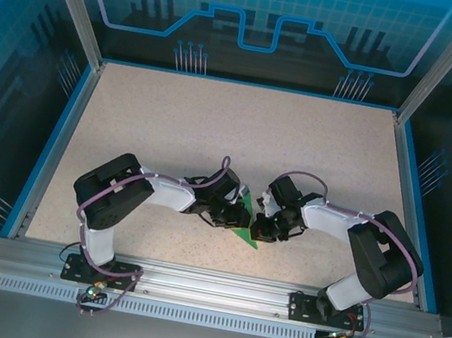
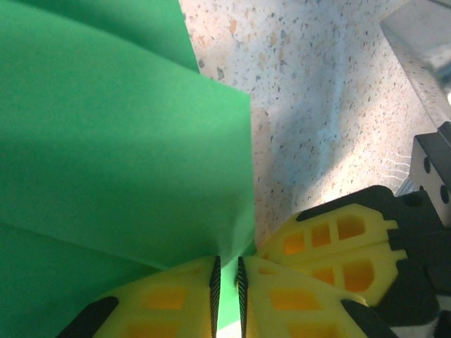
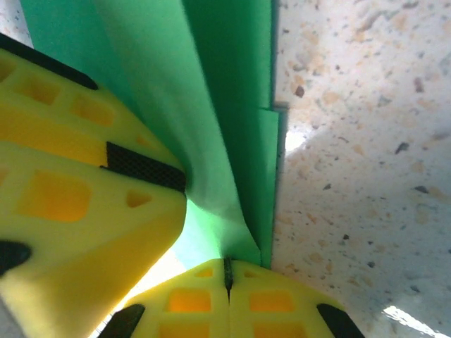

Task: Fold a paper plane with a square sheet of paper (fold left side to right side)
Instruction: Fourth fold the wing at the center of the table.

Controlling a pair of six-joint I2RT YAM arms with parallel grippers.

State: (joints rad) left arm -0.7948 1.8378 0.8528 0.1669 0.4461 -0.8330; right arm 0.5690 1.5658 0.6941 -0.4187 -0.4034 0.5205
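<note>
The square sheet of paper [image 1: 245, 235] is bright green, folded into layers, with a pointed corner toward the near edge. It lies on the table under both grippers at the table's middle front. In the left wrist view the paper [image 2: 127, 141] puckers down into my left gripper [image 2: 227, 271], whose jaws are slightly apart over it. My right gripper [image 3: 227, 271] is shut tight on a folded edge of the paper [image 3: 232, 105]. The two grippers [image 1: 239, 218] [image 1: 258, 225] stand almost touching. The right gripper's fingers [image 2: 331, 246] sit beside my left jaws.
The speckled beige table [image 1: 232, 135] stretches away behind the arms. A blue frame [image 1: 54, 139] and see-through walls bound it at left, right and back. A metal rail [image 1: 206, 281] runs along the near edge.
</note>
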